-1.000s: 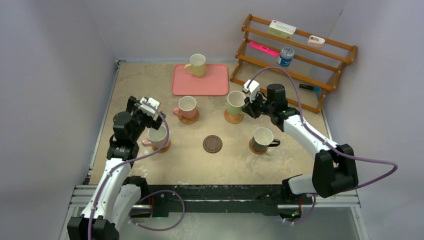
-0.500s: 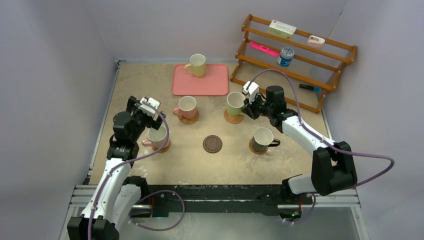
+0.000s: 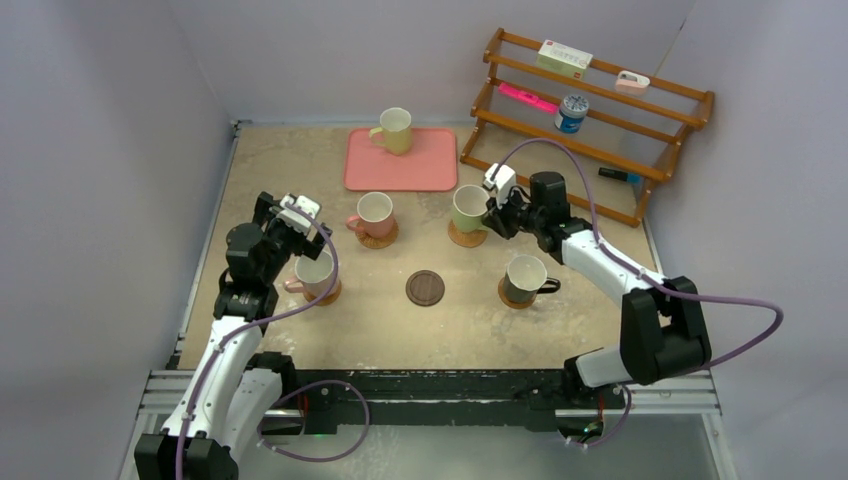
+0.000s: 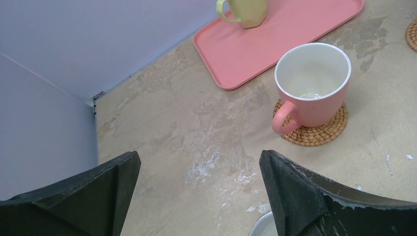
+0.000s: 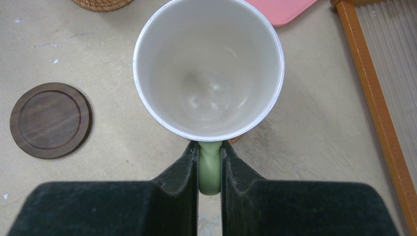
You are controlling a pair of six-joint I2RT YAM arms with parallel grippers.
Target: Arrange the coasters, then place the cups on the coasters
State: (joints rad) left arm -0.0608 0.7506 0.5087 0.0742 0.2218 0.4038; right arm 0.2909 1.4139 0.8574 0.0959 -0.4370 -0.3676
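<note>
Left gripper (image 4: 199,196) is spread wide at 9 o'clock on the counter (image 4: 172,128), with a pink cup (image 4: 312,86) on a woven coaster (image 4: 314,135) just ahead. The dark coaster (image 3: 425,288) lies at centre and the yellow cup (image 3: 395,130) is on the pink tray (image 3: 420,170) at 12 o'clock. Right gripper (image 5: 210,169) pinches the green cup (image 5: 209,69) by its handle at 2 o'clock.

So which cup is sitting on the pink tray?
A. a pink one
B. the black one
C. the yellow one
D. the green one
C: the pale yellow cup stands on the pink tray, near its far edge.
</note>
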